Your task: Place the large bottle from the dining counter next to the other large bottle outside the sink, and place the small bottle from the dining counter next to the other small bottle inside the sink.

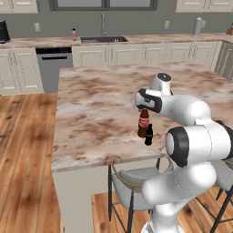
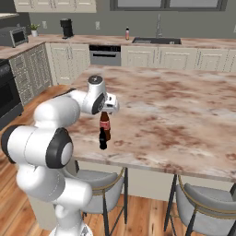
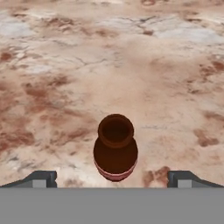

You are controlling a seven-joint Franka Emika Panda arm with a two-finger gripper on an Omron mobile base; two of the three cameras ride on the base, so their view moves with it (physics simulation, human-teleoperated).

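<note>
From my remote station I have the gripper (image 3: 112, 178) hanging directly above the brown bottle (image 1: 144, 123) on the dining island's marbled worktop (image 1: 95, 104), jaws spread as wide as they go and closed on nothing — in the hand view the two dark fingertips (image 3: 41, 178) stand well apart, one to either side of the bottle's open mouth. The bottle stands upright near the worktop's front edge, its long axis vertical and running almost straight along the gripper's line of sight, so that from above I see the mouth, the shoulder and a sliver of the red label. It lies just ahead of the midpoint between the fingertips rather than squarely between them; I judge the coming move to be a straight descent with a slight forward correction, so the fingers bracket the neck or body. The small black bottle (image 1: 149, 135) stands just beside the brown one, on the near side, close enough that a descending finger could nudge it. Far across the room, on the wall counter, the pinkish bottle (image 1: 74, 34) with its black cap waits just left of the sink (image 1: 103, 39) — the destination, and well apart from here.
</note>
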